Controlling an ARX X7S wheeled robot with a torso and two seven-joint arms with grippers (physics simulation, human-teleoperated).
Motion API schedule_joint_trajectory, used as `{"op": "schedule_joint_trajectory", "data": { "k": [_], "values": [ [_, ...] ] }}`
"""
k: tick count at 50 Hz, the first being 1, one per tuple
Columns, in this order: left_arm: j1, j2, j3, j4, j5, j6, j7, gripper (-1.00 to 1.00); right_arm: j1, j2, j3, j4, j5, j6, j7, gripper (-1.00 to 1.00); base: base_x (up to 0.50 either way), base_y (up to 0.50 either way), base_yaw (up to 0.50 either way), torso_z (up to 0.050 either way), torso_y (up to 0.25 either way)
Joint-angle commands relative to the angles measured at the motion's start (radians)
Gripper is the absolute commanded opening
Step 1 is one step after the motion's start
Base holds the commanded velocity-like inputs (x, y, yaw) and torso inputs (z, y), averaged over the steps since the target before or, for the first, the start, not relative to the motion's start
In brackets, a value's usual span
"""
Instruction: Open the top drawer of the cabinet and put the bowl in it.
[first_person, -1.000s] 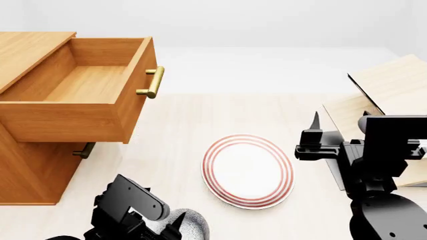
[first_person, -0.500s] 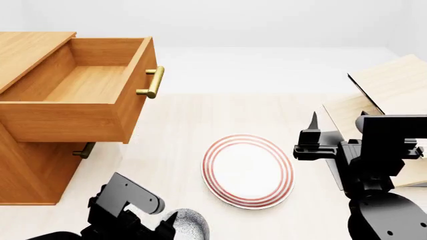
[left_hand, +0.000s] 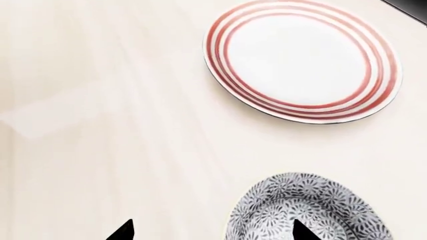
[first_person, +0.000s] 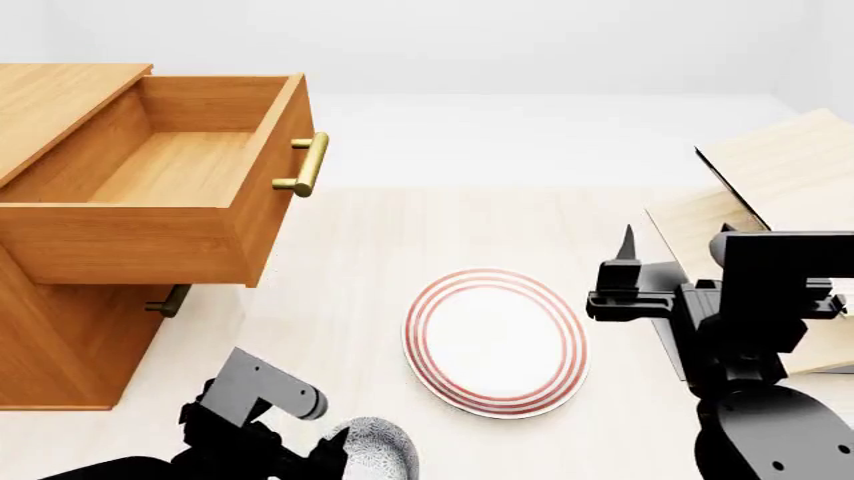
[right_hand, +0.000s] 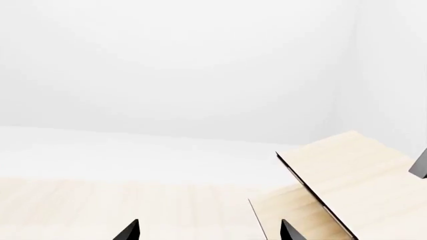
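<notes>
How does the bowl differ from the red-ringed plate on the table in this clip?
The bowl is deep and covered in a grey-white speckled pattern; the plate is flat, plain white with red rings. The bowl looks smaller across than the plate. The bowl lies at the left end effector, one fingertip over it; the plate lies clear of both arms. Both are round and rest on the pale table.

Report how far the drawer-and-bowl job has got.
Done: the top drawer of the cabinet stands pulled out, nothing visible inside. In hand: the left gripper is open over the bowl, one fingertip above it, no grasp yet. Left: gripping the bowl, lifting it and setting it in the drawer. The right gripper hangs open, idle.
</notes>
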Motion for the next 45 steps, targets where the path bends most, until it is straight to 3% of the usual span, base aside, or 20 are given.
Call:
{"op": "schedule_joint_trajectory", "data": {
  "k": [1,45],
  "values": [
    [-0.002,0.013,0.032,-0.060,0.031,0.021,0.019,1.00,-0.003,0.002,-0.003,0.004,0.001,-0.006,0.003,1.00,0.00,0.00,0.00,0.000,0.000],
    [-0.002,0.053,0.131,-0.185,0.104,0.076,0.069,1.00,-0.016,0.007,-0.013,0.026,0.005,-0.033,0.011,1.00,0.00,0.00,0.00,0.000,0.000]
  ]
}}
